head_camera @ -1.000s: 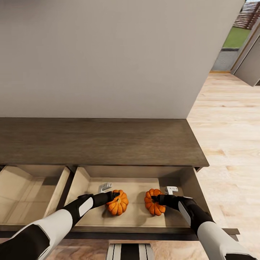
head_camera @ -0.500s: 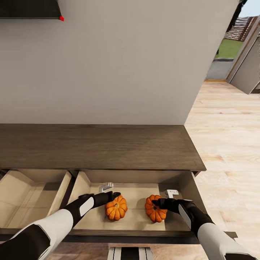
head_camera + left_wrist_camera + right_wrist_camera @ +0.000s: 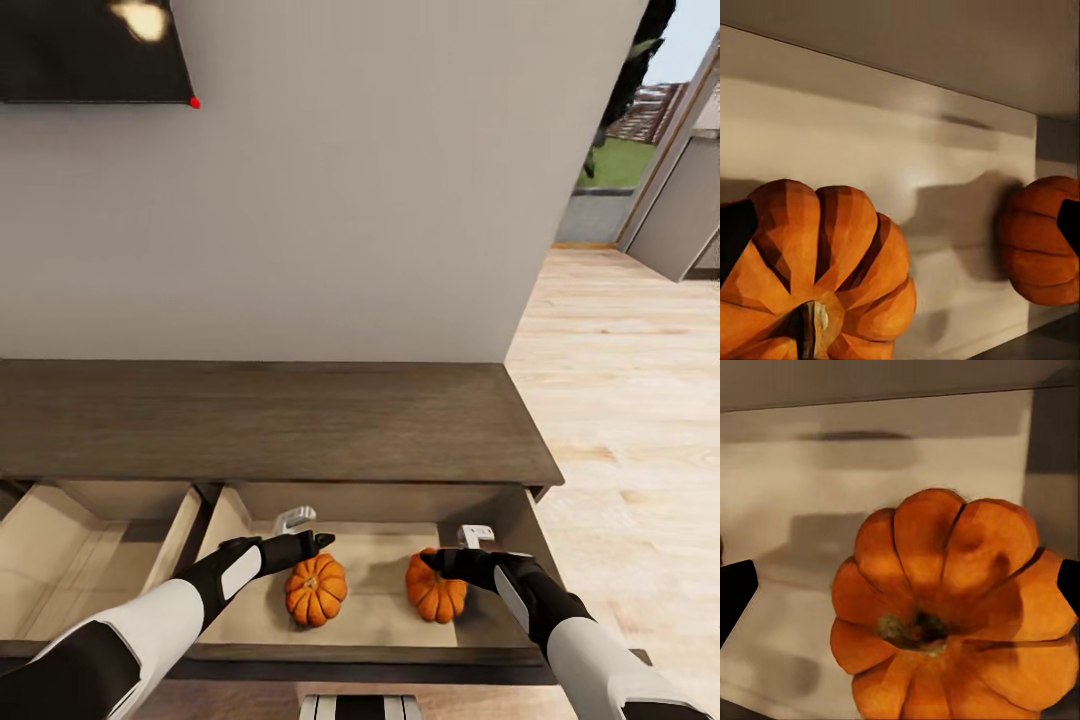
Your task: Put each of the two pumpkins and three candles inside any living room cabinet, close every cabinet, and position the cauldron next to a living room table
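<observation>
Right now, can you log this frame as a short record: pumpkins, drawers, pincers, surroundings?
left pumpkin: on the floor of the open right drawer
right pumpkin: same drawer, apart from the left one
left drawer: open, nothing seen inside
cabinet: dark wood, bare top
left pincer: open, above left pumpkin
right pincer: open, above right pumpkin
wall: dark screen mounted upper left

The open right-hand drawer (image 3: 225,520) of the cabinet (image 3: 270,420) is open from above. Two pumpkins, one left (image 3: 316,590) and one right (image 3: 436,592), sit on its floor with bare beige floor between them. Its side walls close in beside each pumpkin, and the cabinet top overhangs the back. The neighbouring drawer (image 3: 90,560) on the left shows bare floor.
</observation>
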`<state>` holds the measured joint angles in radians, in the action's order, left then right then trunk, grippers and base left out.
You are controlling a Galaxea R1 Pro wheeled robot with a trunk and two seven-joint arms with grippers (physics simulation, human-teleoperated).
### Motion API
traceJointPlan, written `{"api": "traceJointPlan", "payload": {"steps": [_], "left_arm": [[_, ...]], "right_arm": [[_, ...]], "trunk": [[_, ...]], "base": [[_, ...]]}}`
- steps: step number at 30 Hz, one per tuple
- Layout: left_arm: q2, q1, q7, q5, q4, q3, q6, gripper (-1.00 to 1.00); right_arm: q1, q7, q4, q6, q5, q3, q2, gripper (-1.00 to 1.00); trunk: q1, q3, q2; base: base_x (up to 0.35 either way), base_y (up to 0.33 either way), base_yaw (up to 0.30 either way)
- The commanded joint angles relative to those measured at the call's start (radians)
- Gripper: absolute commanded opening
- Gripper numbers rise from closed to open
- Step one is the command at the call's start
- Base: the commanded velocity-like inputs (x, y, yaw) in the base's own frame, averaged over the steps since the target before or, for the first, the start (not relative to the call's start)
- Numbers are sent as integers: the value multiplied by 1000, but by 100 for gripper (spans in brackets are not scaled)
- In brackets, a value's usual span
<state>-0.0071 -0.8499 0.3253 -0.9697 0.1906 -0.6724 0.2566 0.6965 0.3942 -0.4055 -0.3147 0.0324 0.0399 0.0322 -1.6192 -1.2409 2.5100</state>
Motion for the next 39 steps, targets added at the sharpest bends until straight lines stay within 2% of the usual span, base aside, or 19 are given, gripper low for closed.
{"api": "traceJointPlan", "payload": {"steps": [1, 11, 18, 23, 26, 29, 31, 34, 39], "left_arm": [[-1, 0, 0, 2, 0, -1, 1, 100], [-5, 0, 0, 5, -2, -1, 3, 100], [-4, 0, 0, 4, 3, -1, 2, 100], [-4, 0, 1, 4, 6, 0, 3, 100], [-4, -1, 3, 2, 14, 1, 5, 100], [0, -1, 5, 1, 39, 1, 7, 100], [6, -1, 7, 0, 78, 1, 40, 100], [23, -1, 7, 0, 137, -1, 104, 100], [38, -1, 8, 0, 162, -3, 124, 100]], "right_arm": [[0, 0, 0, 0, 0, 0, 0, 100], [0, 0, 0, 0, 0, 0, 0, 100], [0, 2, -8, 0, 0, 0, 4, 100], [0, 26, -97, -7, 0, -1, 6, 100], [0, 77, -145, -14, 1, -2, 6, 100], [0, 125, -163, -59, 1, -1, 8, 100], [0, 158, -192, -123, 1, 0, 8, 100], [-1, 175, -228, -156, 1, 0, 8, 100], [-2, 177, -243, -237, 1, 2, 20, 100]], "trunk": [[0, 4, 0], [5, 43, -3], [8, 70, -4], [10, 89, -5], [12, 101, -6], [13, 112, -7], [14, 120, -7], [15, 132, -8], [17, 151, -9]], "base": [[-88, 0, 0], [-264, 0, 0], [-36, 0, 0], [0, 0, 0], [0, 0, 0], [0, 0, 0], [0, 0, 0], [0, 0, 0], [0, 0, 0]]}}
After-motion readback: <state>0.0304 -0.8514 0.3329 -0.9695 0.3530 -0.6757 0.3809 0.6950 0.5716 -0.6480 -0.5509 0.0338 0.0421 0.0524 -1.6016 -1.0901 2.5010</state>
